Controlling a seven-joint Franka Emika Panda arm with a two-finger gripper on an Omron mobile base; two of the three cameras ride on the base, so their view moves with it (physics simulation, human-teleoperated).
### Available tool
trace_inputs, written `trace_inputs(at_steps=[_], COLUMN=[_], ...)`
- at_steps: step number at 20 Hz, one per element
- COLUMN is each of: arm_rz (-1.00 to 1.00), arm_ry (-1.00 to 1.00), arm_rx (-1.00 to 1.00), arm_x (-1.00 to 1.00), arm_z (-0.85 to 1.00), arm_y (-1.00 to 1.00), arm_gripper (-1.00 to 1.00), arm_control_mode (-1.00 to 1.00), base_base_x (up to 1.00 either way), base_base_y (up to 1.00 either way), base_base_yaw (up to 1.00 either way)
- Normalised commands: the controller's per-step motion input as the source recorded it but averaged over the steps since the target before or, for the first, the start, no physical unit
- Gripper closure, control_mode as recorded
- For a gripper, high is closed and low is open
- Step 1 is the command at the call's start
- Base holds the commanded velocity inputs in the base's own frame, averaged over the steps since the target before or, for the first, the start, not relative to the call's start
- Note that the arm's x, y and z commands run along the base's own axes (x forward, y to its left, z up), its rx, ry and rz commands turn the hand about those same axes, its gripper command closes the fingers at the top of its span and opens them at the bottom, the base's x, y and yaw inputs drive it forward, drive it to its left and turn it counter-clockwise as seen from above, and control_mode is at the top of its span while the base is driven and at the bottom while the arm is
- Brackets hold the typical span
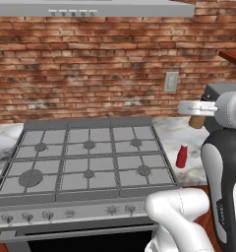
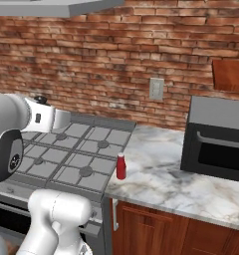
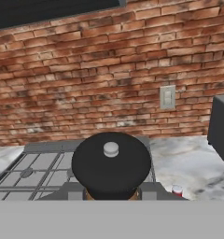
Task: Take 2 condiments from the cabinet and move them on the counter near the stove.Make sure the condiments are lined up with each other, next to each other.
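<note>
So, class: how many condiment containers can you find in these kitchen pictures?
2. The red squeeze bottle stands on the counter just right of the stove; the brown shaker is held in the tool above the stove's right edge.

Open marble is left on the counter (image 2: 161,182) between the stove (image 2: 76,159) edge and the black microwave (image 2: 216,144). That stretch is interrupted only by the red bottle (image 2: 121,166), stood near the counter's front edge just beside the stove. The back edge is closed off by the brick wall (image 2: 141,55).
</note>
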Motion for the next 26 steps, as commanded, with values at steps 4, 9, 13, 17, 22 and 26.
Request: trace_inputs(at_steps=[4, 9, 13, 17, 22, 26], arm_rz=[0.00, 0.10, 0.11, 0.13, 0.13, 0.15], arm_ry=[0.00, 0.00, 0.00, 0.00, 0.00, 0.00], arm_rx=[0.00, 0.00, 0.00, -0.06, -0.21, -0.35], arm_x=[0.00, 0.02, -0.10, -0.15, 0.00, 0.00], arm_z=[0.00, 0.00, -0.01, -0.20, -0.51, -0.65], arm_y=[0.00, -0.36, -0.60, -0.61, -0.60, -0.51], arm_gripper=[1.00, 1.00, 1.00, 1.00, 1.00, 1.00], arm_control_mode=[1.00, -1.00, -1.00, -1.00, -1.00, -1.00], base_base_x=[0.00, 0.01, 0.00, 0.00, 0.00, 0.00], base_base_y=[-0.01, -0.04, 0.00, 0.00, 0.00, 0.00], base_base_yaw=[0.03, 0.03, 0.00, 0.00, 0.00, 0.00])
